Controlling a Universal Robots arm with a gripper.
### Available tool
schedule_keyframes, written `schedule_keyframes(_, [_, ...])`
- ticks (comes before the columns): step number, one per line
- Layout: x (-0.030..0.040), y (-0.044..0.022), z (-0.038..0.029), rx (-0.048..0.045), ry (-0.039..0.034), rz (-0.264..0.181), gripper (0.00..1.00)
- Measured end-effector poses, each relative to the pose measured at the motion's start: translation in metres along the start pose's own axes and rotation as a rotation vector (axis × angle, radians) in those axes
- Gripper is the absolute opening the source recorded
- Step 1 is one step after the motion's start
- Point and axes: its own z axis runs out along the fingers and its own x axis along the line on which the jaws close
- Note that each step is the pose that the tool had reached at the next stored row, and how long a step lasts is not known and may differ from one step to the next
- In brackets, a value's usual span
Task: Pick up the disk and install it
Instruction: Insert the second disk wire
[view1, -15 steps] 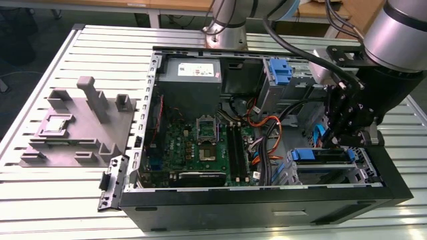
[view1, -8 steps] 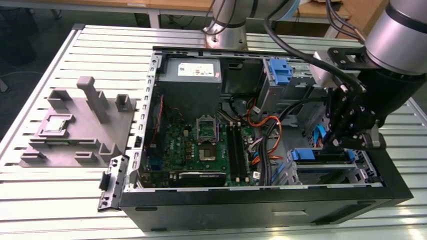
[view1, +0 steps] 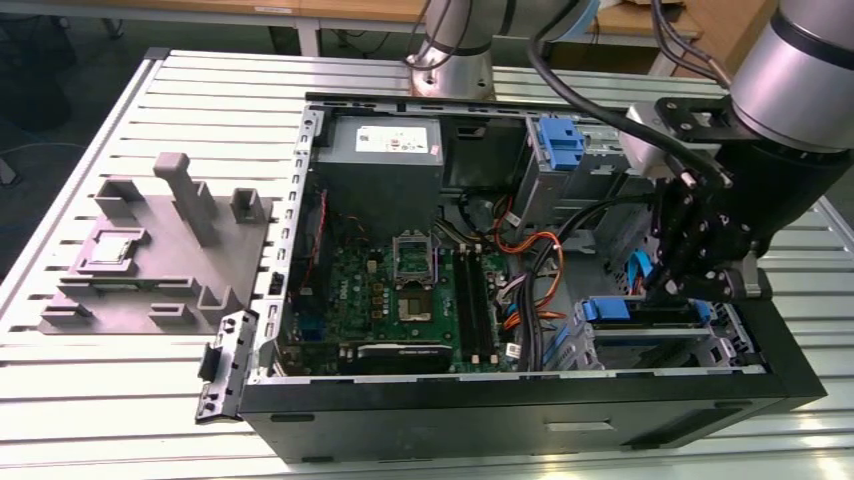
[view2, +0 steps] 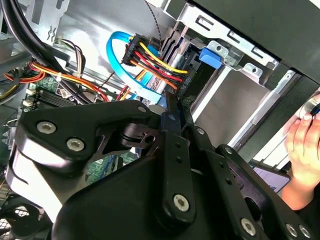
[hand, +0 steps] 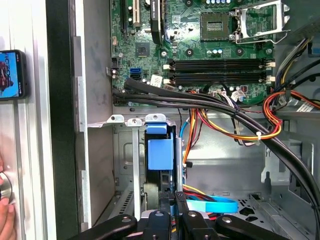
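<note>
A slatted white metal table (view1: 120, 400) spreads across the exterior view, bright light glaring off its ribs along the near edge. Beyond its far edge sits a wooden-topped desk (view1: 267, 10) on pale legs, with dark greenish floor (view1: 80, 50) showing beneath it. At the exterior view's far right, a brown wooden panel (view1: 727, 35) stands in the background.
</note>
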Motion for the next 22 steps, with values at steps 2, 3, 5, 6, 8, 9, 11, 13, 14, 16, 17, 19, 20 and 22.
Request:
schedule_keyframes(2, [0.0000,0.0000,0.0006,0.0002,-0.0001,-0.003,0.16])
schedule_keyframes(3, [0.0000,-0.0001,0.0008,0.0002,0.0000,-0.005,0.16])
schedule_keyframes(5, [-0.0001,-0.0002,0.0014,0.0003,-0.0002,-0.006,0.16])
schedule_keyframes(6, [-0.0001,-0.0002,0.0017,0.0003,-0.0002,-0.006,0.16])
schedule_keyframes(8, [-0.0001,-0.0002,0.0024,0.0003,-0.0003,-0.006,0.16])
schedule_keyframes(9, [-0.0001,-0.0003,0.0027,0.0004,-0.0002,-0.006,0.16])
schedule_keyframes(11, [-0.0002,-0.0004,0.0033,0.0003,-0.0003,-0.007,0.16])
schedule_keyframes(13, [-0.0002,-0.0005,0.0039,0.0003,-0.0001,-0.007,0.16])
schedule_keyframes(14, [-0.0002,-0.0005,0.0042,0.0004,-0.0001,-0.007,0.16])
schedule_keyframes(16, [-0.0002,-0.0007,0.0049,0.0003,-0.0001,-0.007,0.16])
schedule_keyframes(17, [-0.0003,-0.0008,0.0052,0.0003,-0.0001,-0.006,0.16])
schedule_keyframes(19, [-0.0003,-0.0009,0.0059,0.0003,-0.0002,-0.007,0.16])
schedule_keyframes(20, [-0.0002,-0.0010,0.0065,0.0003,-0.0003,-0.006,0.16])
schedule_keyframes(22, [0.0002,-0.0011,0.0076,0.0003,0.0003,-0.007,0.16])
